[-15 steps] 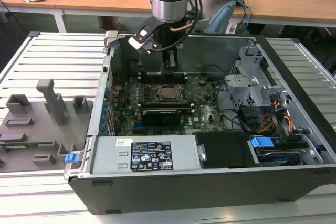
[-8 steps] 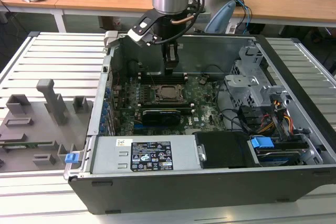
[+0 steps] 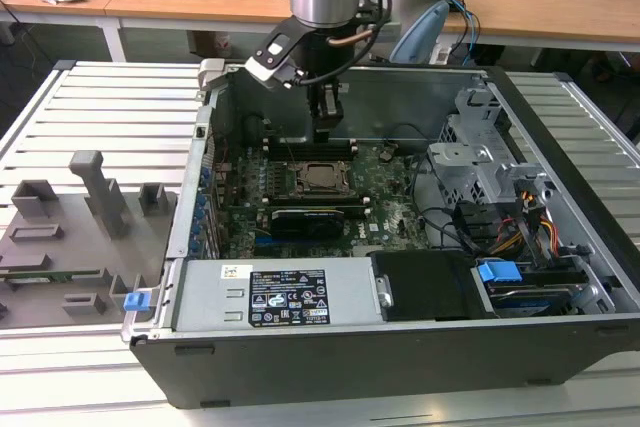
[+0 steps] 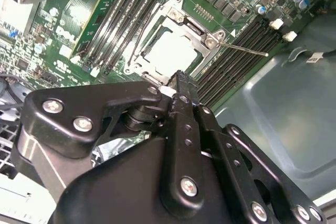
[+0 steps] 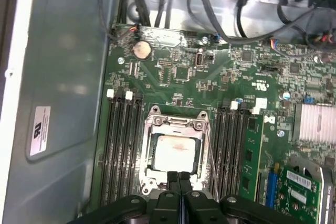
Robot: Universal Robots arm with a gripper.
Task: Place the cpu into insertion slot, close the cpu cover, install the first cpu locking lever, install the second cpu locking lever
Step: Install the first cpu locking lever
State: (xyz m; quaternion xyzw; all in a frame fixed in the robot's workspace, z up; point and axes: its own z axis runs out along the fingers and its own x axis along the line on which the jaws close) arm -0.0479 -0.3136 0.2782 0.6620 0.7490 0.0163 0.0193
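One closed-up gripper point(image 5: 179, 178) just beside the seated cpu point(image 5: 176, 153).

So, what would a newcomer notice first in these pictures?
First the open computer case, in the middle of the exterior view, with its green motherboard bare. Then the black pincer, shut, poised above the pale cpu, which sits framed by the silver cpu cover.

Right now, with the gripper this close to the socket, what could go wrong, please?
1. The shut gripper hangs at the edge of the cpu cover; a slip could scratch the cpu showing through its window.
2. The thin locking lever looks unlatched and juts over the memory slots; an off-line push might bend it or scrape them.
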